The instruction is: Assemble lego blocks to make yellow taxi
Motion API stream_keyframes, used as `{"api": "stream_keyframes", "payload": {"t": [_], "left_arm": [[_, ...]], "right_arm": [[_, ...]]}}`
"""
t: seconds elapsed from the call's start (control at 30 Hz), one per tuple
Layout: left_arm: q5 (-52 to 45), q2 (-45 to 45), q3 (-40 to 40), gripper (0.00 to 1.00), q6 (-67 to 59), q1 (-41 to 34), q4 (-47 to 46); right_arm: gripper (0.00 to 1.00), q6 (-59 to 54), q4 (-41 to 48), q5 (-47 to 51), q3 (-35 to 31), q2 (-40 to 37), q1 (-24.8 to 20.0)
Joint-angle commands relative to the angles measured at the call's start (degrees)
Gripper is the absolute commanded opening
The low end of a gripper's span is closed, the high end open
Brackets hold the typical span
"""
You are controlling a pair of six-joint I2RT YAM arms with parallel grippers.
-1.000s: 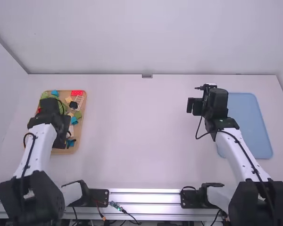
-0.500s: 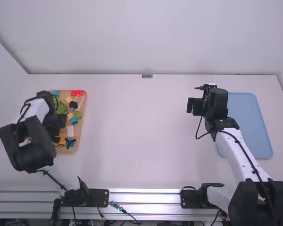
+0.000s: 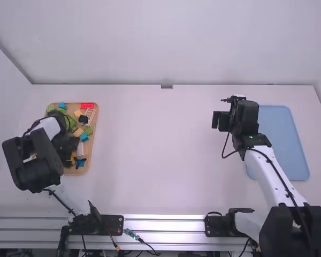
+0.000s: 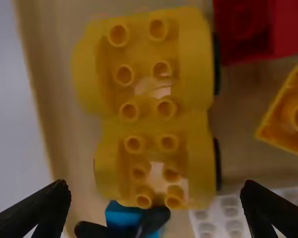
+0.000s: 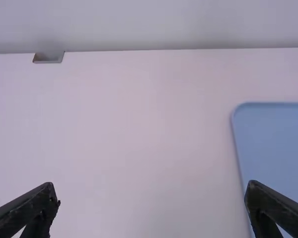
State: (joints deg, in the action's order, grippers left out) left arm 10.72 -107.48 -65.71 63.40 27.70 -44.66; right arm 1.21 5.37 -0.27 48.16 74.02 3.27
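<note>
Yellow and hollow-studded, the car base (image 4: 196, 74) lies in the wooden tray (image 3: 96, 126) at the left of the tabletop (image 3: 160, 160), with black wheels (image 4: 217, 64) showing along one side. Over that tray hangs the left gripper (image 3: 68, 147), its fingers spread well apart and gripping nothing; from its wrist view, the base lies just beyond the fingertips. Near the base's wheeled side are a red block (image 4: 248, 29) and a tilted yellow block (image 4: 288, 114). By one end sit a white studded plate (image 4: 213, 213) and a bright blue piece (image 4: 120, 220), the latter partly covered by a black part (image 4: 155, 216). In the high view, the tray also holds another red block (image 3: 87, 105) at its far edge, a white lattice piece (image 3: 90, 113), a small black piece (image 3: 83, 119) and some green pieces (image 3: 89, 130). Well apart from all this, the right gripper (image 3: 236, 110) is above the tabletop beside a plain blue tray (image 3: 281, 139), its fingers open and wide apart with nothing held.
</note>
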Motion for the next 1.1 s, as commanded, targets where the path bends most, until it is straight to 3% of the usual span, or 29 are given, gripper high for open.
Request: {"api": "stream_keyframes", "payload": {"t": [0.0, 0.2, 0.5, 0.6, 0.63, 0.67, 0.73, 0.8, 0.87, 0.9, 0.93, 1.07], "left_arm": [[0.2, 0.5, 1.9, 0.91, 0.4, 0.2, 1.1], [0.8, 0.5, 5.2, 0.93, 0.0, 0.2, 6.5], [1.0, 0.5, 8.7, 0.88, -3.8, 0.2, 14.7], [1.3, 0.5, 8.8, 0.76, -4.8, 0.2, 15.0], [1.4, 0.5, 8.7, 0.68, -4.8, 0.2, 15.0], [2.2, 0.5, 8.7, 0.51, -4.8, 0.2, 15.0], [3.4, 0.5, 8.8, 0.44, -4.7, 0.2, 15.0], [3.4, 0.5, 8.7, 0.51, -4.7, 0.2, 14.8], [3.0, 0.5, 8.7, 0.72, -4.5, 0.1, 14.5], [2.8, 0.5, 8.7, 0.9, -4.6, 0.2, 14.4], [2.7, 0.5, 8.7, 0.96, -4.5, 0.4, 14.1], [3.5, 0.5, 8.7, 0.92, -3.3, 0.4, 12.8]], "right_arm": [[0.99, 0.0, 0.0, 0.1, 0.9, 0.1, 0.2], [0.99, 0.0, 0.1, 0.1, 0.9, 0.1, 0.2], [0.99, 0.0, 0.6, 0.3, 0.9, 0.1, 0.2], [0.99, 0.0, 0.7, 0.1, 0.9, 0.1, 0.2], [0.99, 0.1, 0.6, 0.2, 0.9, 0.1, 0.2], [0.99, 0.1, 0.7, 0.1, 0.9, 0.1, 0.2], [0.99, 0.0, 0.7, 0.1, 0.9, 0.1, 0.2], [0.99, 0.1, 0.7, 0.1, 0.9, 0.1, 0.2], [0.99, 0.0, 0.9, 0.1, 0.9, 0.1, 0.2], [0.99, 0.1, 0.9, 0.1, 0.9, 0.1, 0.2], [0.99, 0.1, 0.9, 0.1, 0.9, 0.1, 0.2], [0.99, 0.0, 0.9, 0.1, 0.9, 0.1, 0.2]]}}
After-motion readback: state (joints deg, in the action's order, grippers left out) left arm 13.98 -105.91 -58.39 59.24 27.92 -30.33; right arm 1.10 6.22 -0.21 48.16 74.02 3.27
